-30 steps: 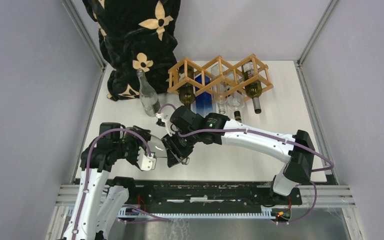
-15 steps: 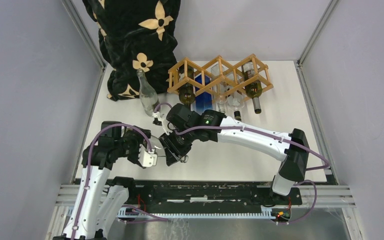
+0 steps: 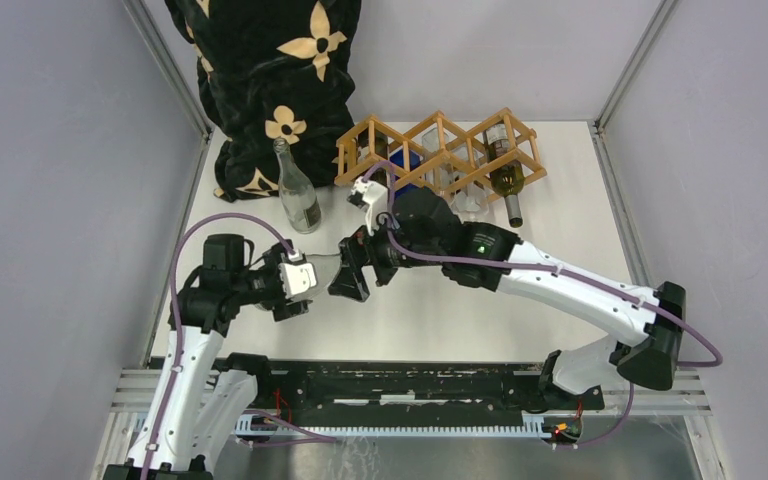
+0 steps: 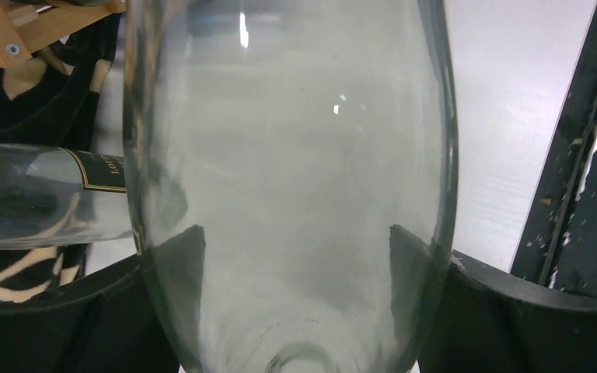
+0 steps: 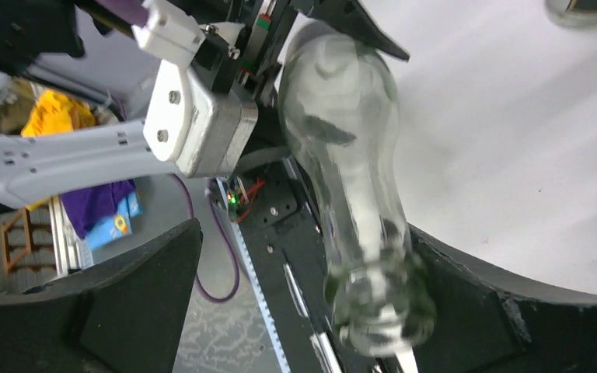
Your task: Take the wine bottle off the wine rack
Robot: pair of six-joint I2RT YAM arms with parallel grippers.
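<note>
A clear glass wine bottle (image 3: 323,270) hangs tilted above the table's near left, off the wine rack (image 3: 440,148). My left gripper (image 3: 308,280) is shut on its wide body. In the left wrist view the bottle (image 4: 295,140) fills the frame, and both fingers (image 4: 175,256) press on its sides. My right gripper (image 3: 348,280) faces the left one and stands open around the bottle's narrow end. In the right wrist view the bottle (image 5: 342,140) passes between the wide jaws of the right gripper (image 5: 303,241), close to the right finger.
The rack at the back holds a green bottle (image 3: 507,180) and other glass. A second clear bottle (image 3: 297,195) stands upright left of the rack. A black cloth with tan flowers (image 3: 270,80) is heaped at the back left. Grey walls close both sides.
The right gripper has opened off the bottle and its arm has swung further from the near edge. The left gripper has closed on the bottle's body.
</note>
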